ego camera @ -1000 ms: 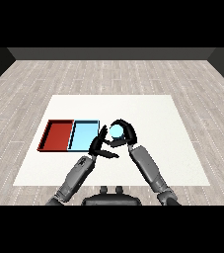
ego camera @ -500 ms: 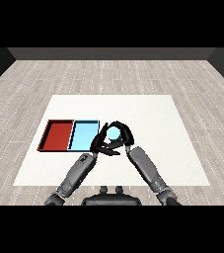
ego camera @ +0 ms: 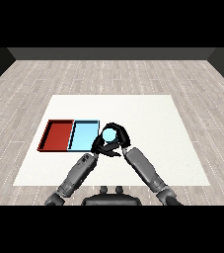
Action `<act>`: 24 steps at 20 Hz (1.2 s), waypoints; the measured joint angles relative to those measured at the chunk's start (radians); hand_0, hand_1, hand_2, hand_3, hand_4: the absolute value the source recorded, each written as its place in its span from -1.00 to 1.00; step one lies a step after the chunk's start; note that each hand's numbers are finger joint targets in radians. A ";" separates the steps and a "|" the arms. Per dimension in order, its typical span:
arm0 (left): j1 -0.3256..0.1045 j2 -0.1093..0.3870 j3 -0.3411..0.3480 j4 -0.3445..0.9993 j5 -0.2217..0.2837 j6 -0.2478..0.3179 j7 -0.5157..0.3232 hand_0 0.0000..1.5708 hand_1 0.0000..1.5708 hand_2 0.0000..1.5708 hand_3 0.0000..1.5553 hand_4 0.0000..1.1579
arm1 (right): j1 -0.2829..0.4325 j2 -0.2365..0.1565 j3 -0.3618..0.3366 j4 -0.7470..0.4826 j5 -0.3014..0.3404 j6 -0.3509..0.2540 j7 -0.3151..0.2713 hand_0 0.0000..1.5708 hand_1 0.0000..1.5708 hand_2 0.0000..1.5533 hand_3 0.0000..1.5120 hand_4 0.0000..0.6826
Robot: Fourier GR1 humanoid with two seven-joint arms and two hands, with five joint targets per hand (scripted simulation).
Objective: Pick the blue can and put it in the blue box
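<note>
Leftward across the frame's middle since a second ago, the right hand [ego camera: 119,137] has carried the blue can [ego camera: 109,134], fingers curled round it, to the light blue tray [ego camera: 80,134]'s right edge, so the left hand must still take it, carry it over the tray and release it inside; left hand [ego camera: 99,146] fingers relaxed.

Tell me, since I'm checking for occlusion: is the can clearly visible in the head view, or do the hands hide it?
Head view: only the can's pale blue top shows, ringed by the right hand; the left hand overlaps below; lighting even, no glare.
</note>
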 measured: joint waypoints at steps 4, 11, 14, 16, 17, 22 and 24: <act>-0.020 0.000 -0.024 0.028 -0.008 0.044 -0.007 -1.00 -1.00 -1.00 -1.00 -0.70 | -0.003 0.000 0.019 0.011 -0.012 0.004 -0.018 0.91 0.91 0.89 0.86 0.56; -0.107 0.018 -0.076 0.068 -0.013 0.173 0.084 -1.00 -1.00 -1.00 -1.00 -1.00 | -0.013 -0.014 0.036 0.005 -0.037 -0.007 -0.018 0.90 0.90 0.88 0.86 0.67; -0.111 0.026 -0.098 0.061 -0.060 0.189 0.097 -1.00 -1.00 -1.00 -1.00 -0.64 | 0.004 -0.019 0.037 -0.036 -0.019 -0.008 0.007 0.88 0.88 0.88 0.85 0.64; -0.109 0.029 -0.089 0.071 -0.081 0.194 0.068 0.14 0.14 0.23 0.10 0.12 | -0.012 -0.018 0.038 -0.009 -0.039 -0.009 -0.010 0.89 0.89 0.88 0.86 0.64; -0.119 0.030 -0.102 0.072 -0.052 0.228 0.074 0.42 0.42 0.40 0.08 0.20 | -0.016 -0.019 0.035 -0.013 -0.037 -0.011 -0.004 0.88 0.88 0.87 0.85 0.67; -0.118 0.031 -0.120 0.070 -0.031 0.267 0.068 -0.20 -0.20 -0.13 -0.54 0.13 | -0.016 -0.024 0.042 -0.020 -0.046 -0.008 -0.002 0.89 0.89 0.87 0.85 0.74; -0.104 0.036 -0.120 0.053 -0.043 0.272 0.080 -0.11 -0.11 -0.05 -0.56 0.12 | -0.010 -0.028 0.069 -0.029 -0.053 -0.038 -0.012 0.87 0.87 0.87 0.86 0.71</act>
